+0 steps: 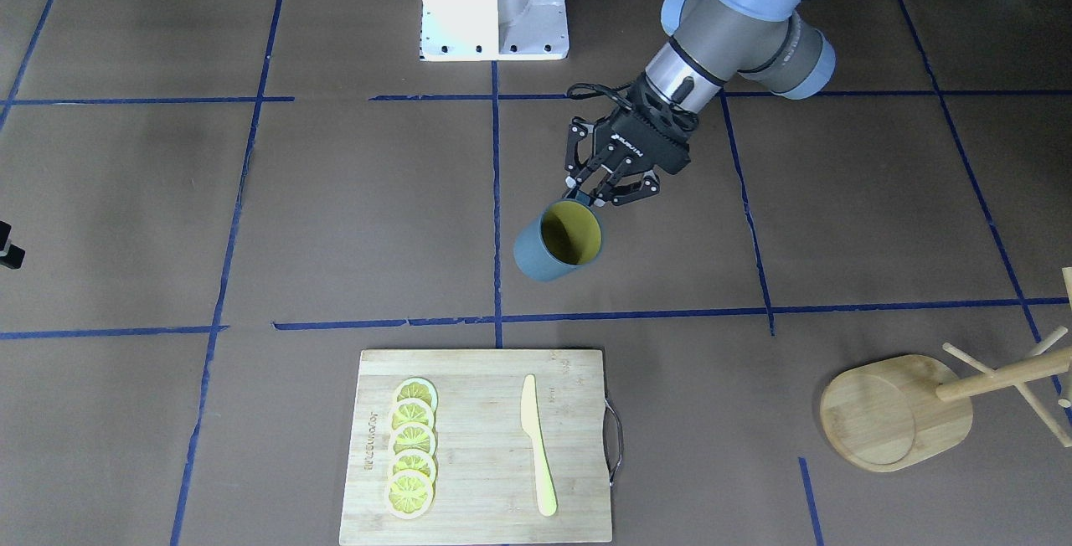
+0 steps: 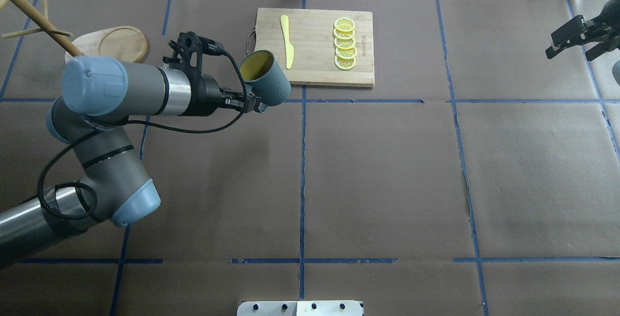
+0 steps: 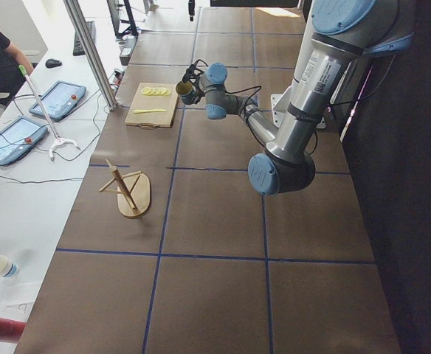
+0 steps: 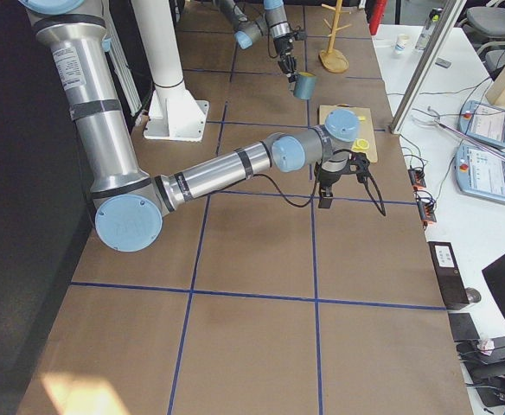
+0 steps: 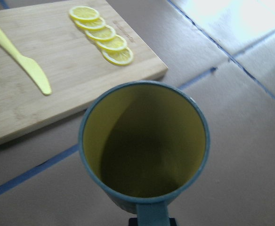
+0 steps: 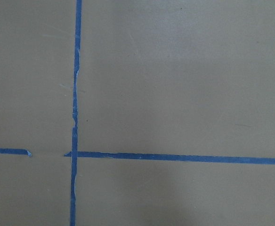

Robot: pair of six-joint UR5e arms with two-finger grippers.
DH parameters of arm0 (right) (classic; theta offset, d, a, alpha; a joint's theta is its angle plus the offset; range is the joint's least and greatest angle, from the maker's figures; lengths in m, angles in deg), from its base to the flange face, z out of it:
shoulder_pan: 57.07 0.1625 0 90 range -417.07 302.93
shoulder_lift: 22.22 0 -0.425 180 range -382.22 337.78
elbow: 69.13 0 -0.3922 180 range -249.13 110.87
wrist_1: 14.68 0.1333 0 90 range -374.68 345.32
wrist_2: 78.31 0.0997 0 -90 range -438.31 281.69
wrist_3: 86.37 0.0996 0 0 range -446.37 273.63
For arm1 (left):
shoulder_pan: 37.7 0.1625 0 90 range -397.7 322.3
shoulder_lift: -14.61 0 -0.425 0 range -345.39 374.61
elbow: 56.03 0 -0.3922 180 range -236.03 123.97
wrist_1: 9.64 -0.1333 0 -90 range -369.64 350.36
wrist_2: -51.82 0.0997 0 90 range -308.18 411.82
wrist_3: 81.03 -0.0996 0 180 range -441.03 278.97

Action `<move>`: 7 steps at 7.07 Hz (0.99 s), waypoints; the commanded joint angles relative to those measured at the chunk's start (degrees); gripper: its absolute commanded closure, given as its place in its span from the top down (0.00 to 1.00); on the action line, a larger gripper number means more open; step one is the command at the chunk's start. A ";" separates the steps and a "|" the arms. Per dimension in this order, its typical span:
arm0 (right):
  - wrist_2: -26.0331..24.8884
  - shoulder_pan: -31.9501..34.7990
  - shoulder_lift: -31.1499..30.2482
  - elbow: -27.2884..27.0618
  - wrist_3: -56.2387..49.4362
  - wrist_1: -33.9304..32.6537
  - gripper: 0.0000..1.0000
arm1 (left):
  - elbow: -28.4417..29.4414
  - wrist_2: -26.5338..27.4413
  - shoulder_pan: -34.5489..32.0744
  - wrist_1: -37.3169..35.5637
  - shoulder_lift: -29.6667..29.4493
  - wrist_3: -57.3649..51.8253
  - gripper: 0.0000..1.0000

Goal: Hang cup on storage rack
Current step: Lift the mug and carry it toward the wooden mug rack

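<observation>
Arms: two are seen, one on the left and one on the right.
Left gripper point(image 1: 590, 194): it is clamped on the angular loop handle of the one cup, and is reached out over the middle of the surface.
Cup point(image 1: 559, 240): a single dark blue-grey ribbed mug with a yellow-green inside is held tilted and clear of the surface. Its open mouth is turned up and back toward the left gripper's wrist. It is found on the near side of the board, well apart from the rack. Nothing is seen inside it from the left wrist view.
Storage rack point(image 1: 896, 412): one light wooden mug tree is stood upright on its rounded base at the far left. Thin angled pegs are carried on its central post, but their number cannot be told. No cup is hung on it.
Right gripper point(image 2: 576, 39): it is held out at the far right, with its fingers apart and nothing between them.
Cutting board point(image 1: 486, 445): one rectangular bamboo board with one metal loop handle is laid at the far middle.
Lemon slices point(image 1: 412, 445): five are laid in one overlapping row on the board.
Knife point(image 1: 536, 445): one pale yellow knife is laid on the board beside the slices, not touching them.
Surface point(image 1: 335, 219): brown paper is marked off by blue tape lines.
</observation>
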 commanded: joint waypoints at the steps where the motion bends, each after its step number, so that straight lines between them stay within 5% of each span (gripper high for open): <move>1: 0.32 1.28 -0.07 -0.22 -0.64 0.00 1.00 | 0.80 -0.78 -7.76 0.32 0.09 11.24 0.00; 4: 0.05 1.46 -0.07 -0.22 -0.65 0.09 1.00 | 0.89 -2.45 -14.99 4.34 0.35 36.51 0.00; 7: -0.21 1.55 0.20 -0.31 -0.65 0.09 1.00 | 12.53 -2.01 -18.24 29.07 0.44 62.83 0.00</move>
